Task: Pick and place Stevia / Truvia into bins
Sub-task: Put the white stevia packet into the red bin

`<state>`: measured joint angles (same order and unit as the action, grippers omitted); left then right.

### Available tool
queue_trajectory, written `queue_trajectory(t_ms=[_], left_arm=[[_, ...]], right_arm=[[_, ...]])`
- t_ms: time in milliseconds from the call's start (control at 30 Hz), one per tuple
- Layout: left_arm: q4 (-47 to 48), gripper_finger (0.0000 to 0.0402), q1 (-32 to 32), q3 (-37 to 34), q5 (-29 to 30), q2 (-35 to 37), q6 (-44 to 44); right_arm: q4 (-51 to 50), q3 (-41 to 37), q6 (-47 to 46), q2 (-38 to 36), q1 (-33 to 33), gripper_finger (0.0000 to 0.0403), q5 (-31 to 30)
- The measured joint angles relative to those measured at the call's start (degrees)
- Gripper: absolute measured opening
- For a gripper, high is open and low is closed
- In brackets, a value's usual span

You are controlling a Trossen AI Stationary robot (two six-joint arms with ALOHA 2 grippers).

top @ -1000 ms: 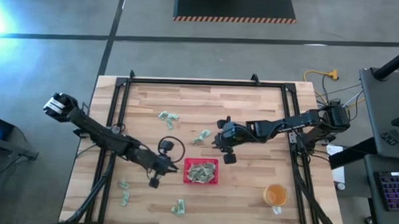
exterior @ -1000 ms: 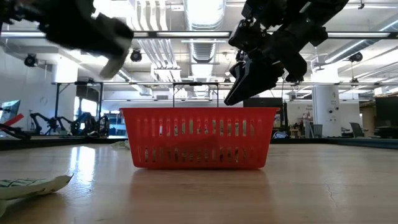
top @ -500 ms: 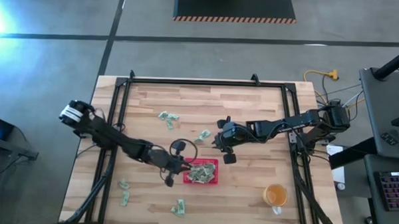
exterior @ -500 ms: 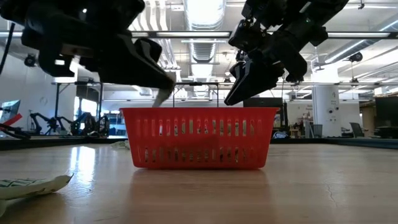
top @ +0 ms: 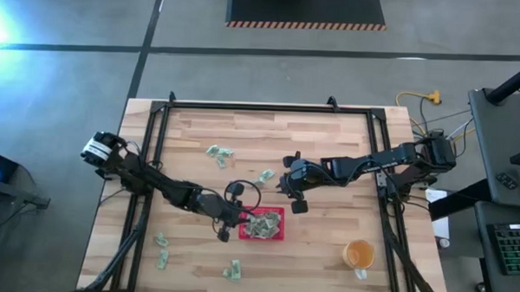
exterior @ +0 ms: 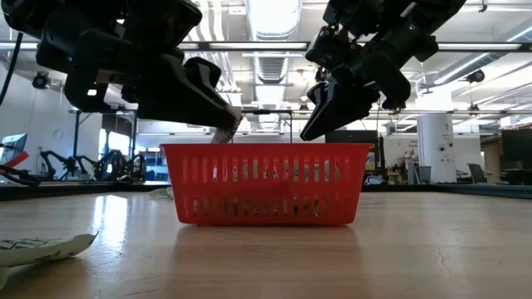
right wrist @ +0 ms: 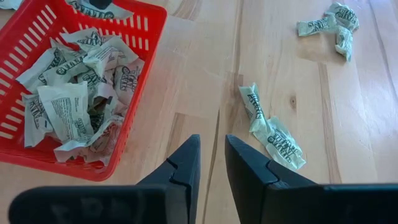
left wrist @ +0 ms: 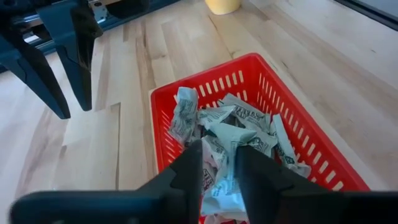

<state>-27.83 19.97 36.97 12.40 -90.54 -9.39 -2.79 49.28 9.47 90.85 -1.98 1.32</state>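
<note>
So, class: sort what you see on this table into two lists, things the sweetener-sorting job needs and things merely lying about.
Part of the job:
- small pale green and white paper sachets, loose on the wood and piled in the tray
- rectangular red slotted plastic tray
- left gripper, over the tray
- right gripper, above the table beyond the tray

Just lying about:
- round translucent orange cup

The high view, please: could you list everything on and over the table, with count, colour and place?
table: one, pale wood, black-framed.
red tray: one, front centre.
sachets in the tray: a heap, pale green and white; count unclear.
loose sachets: several, same colours, scattered mid-table and front left.
orange cup: one, translucent, front right.
left gripper: one, dark, over the tray's left edge.
right gripper: one, dark, behind the tray, fingers slightly apart, empty.
</note>
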Motion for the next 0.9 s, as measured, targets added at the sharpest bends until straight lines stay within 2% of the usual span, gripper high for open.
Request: queue_trajectory(t_ms=[167, 300, 533, 700, 800, 900], left_arm=[[0.0, 0.0117, 0.0, 0.0, 0.0, 0.0, 0.0], [1.0, 0.0135, 0.0, 0.0, 0.0, 0.1, 0.7], [10.2, 0.0139, -1.4, 2.2, -0.2, 0.4, 11.1], [9.4, 0.0139, -3.6, 2.8, -5.8, 0.4, 15.5], [9.8, 0.0139, -5.3, 2.8, -4.4, 0.4, 17.4], [9.6, 0.0139, -5.6, 2.7, -4.7, 0.4, 15.4]], right_arm=[[0.0, 0.0, 0.0, 0.0, 0.0, 0.0072, 0.0], [0.0, 0.0, 0.1, 0.0, 0.0, 0.0078, 0.0], [0.2, 0.0, 0.2, 0.0, 0.0, 0.0086, 0.0], [0.3, 0.0, 0.2, 0.0, 0.0, 0.0084, 0.0], [0.3, 0.0, 0.0, 0.0, 0.0, 0.0079, 0.0], [0.2, 0.0, 0.0, 0.0, 0.0, 0.0074, 0.0]])
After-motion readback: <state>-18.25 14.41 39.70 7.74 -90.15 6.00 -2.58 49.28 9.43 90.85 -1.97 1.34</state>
